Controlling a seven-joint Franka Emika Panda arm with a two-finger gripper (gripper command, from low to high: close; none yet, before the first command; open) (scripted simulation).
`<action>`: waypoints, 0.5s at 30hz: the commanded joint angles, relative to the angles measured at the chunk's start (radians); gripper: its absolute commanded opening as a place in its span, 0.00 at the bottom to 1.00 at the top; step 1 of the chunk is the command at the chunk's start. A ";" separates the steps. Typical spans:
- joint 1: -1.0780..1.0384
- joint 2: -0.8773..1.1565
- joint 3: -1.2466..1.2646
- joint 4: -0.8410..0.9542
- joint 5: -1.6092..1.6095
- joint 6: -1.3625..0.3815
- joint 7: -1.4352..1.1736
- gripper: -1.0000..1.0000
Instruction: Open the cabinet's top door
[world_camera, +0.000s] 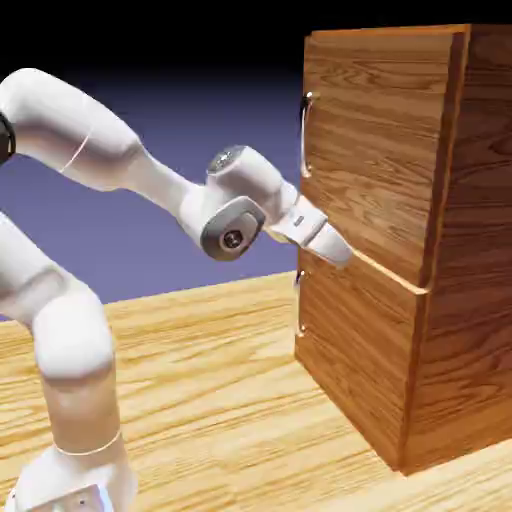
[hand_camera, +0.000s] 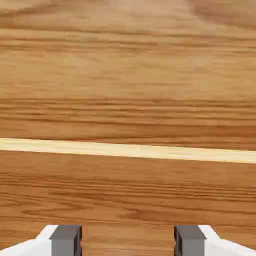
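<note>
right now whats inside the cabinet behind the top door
Nothing inside shows. The top door is shut flush with the cabinet, so wood covers whatever is behind it. Only its handle and the seam above the lower door show.

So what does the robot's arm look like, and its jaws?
The arm is glossy white, made of fat rounded tube segments with thin seams between them. Near the wrist there is a grey round cap with a small dark dot in its middle. The gripper has a white angular body; in the hand view its jaws are white with small dark grey square tips. No cables show, only a few small dark markings.
</note>
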 joint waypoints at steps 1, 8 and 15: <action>-0.016 -0.014 0.022 0.008 0.041 0.000 0.044 0.50; -0.129 -0.112 0.176 0.063 0.330 -0.004 0.348 0.50; -0.241 -0.211 0.330 0.118 0.619 -0.007 0.653 0.50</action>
